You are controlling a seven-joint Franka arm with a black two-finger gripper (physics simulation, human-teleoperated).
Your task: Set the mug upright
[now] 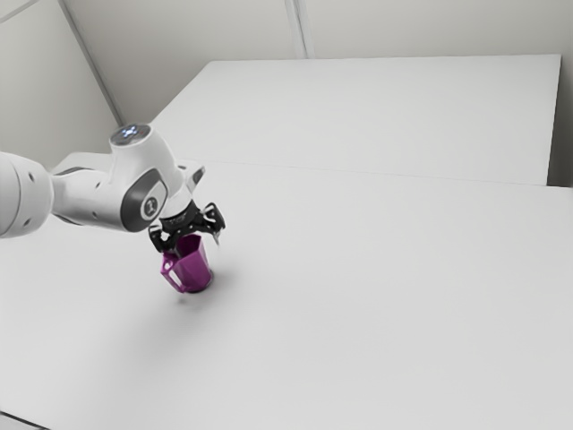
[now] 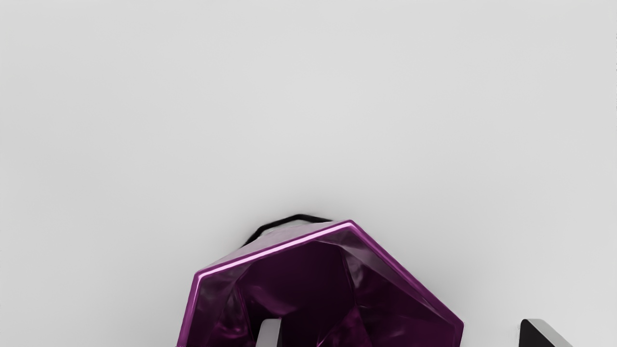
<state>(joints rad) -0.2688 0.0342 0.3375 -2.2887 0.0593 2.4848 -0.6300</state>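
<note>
The gripper (image 1: 199, 245) is low over the table at the purple mug (image 1: 192, 270), its fingers spread apart. The mug's mouth faces up, its base is down at the table, and its body looks slightly tilted; the handle is on the exterior view's left side. In the wrist view the gripper (image 2: 406, 331) has one finger inside the mouth of the mug (image 2: 299, 279) and the other outside, beyond the rim, with a gap between that outer finger and the wall. Part of a dark-edged base shows past the rim.
The white table (image 1: 358, 305) extends widely around the mug. Another white surface (image 1: 376, 112) lies behind it, with pale walls beyond. The arm reaches in from the exterior view's left.
</note>
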